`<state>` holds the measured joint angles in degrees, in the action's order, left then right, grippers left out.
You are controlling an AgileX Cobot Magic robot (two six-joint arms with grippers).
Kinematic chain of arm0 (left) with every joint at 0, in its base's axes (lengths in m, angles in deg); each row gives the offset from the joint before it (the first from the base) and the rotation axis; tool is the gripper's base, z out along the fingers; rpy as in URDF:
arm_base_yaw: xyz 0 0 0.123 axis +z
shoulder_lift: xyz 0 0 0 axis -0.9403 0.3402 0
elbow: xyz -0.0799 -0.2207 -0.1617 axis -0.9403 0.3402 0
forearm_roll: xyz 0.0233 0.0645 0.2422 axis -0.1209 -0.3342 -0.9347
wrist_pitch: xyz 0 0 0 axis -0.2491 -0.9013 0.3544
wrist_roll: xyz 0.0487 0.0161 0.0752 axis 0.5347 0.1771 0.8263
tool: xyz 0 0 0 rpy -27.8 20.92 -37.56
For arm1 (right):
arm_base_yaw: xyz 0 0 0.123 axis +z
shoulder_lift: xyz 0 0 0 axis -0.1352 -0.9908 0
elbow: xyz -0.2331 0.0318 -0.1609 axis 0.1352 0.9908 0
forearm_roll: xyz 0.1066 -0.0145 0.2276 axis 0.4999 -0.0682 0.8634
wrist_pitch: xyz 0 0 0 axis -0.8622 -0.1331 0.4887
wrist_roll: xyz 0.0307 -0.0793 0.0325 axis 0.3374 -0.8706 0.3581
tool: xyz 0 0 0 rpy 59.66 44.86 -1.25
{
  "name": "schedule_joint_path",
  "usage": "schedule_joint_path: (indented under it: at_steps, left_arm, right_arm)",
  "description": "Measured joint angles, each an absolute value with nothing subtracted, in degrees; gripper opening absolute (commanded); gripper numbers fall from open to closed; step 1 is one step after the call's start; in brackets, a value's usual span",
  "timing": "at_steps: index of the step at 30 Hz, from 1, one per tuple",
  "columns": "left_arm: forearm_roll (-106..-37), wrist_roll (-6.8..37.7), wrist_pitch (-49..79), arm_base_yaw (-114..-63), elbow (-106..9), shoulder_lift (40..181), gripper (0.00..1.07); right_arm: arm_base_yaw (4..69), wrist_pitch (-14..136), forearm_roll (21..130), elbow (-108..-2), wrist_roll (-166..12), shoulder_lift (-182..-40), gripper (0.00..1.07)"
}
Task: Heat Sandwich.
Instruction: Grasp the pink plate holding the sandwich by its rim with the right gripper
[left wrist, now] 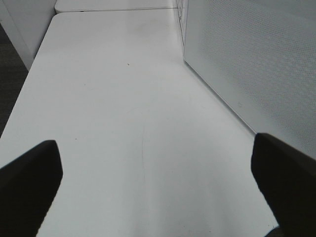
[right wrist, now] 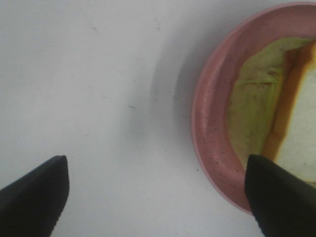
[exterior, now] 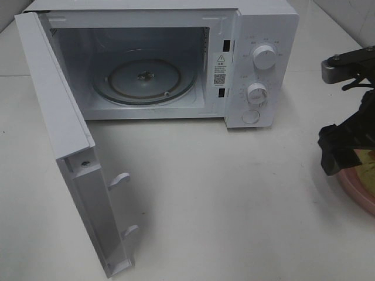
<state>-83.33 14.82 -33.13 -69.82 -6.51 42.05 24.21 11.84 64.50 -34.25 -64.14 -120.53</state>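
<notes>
**Operator:** Where is the sandwich?

**Observer:** Your sandwich (right wrist: 254, 106) lies flat on the pink plate (right wrist: 210, 123). The plate is on the table, well off to the right of the microwave (exterior: 266, 23), on its dial side and forward of its front. The sandwich is pale whitish bread with a browned edge.

**Operator:** And my grippers?

**Observer:** Your right gripper (right wrist: 157, 197) hangs above the plate's rim, on the side nearer the microwave. Its jaws are spread wide with nothing between them. One finger (right wrist: 279, 197) is over the rim and the other is over bare table. Your left gripper (left wrist: 158, 185) is also spread wide and empty. It sits low over the table (left wrist: 138, 98) to the left of the microwave, beside the swung-out door (left wrist: 256, 64).

**Operator:** And the microwave itself?

**Observer:** Its door stands fully open, hinged on the left. The glass turntable (exterior: 146, 82) sits in the cavity.
</notes>
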Motion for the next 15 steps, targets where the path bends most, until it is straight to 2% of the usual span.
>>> schedule_joint_path:
  at_steps: [6, 15]
  left_arm:
    - [-83.33, 14.82, -33.13, -69.82, -6.51, 42.05, 1.02]
    - [-83.33, 14.82, -33.13, -69.82, -6.51, 42.05, 1.02]
  right_arm:
    - [18.03, 12.24, 64.44, -34.25, -64.14, -124.19, 0.9]
    - [16.31, 17.51, 64.44, -34.25, -64.14, -130.78, 0.88]
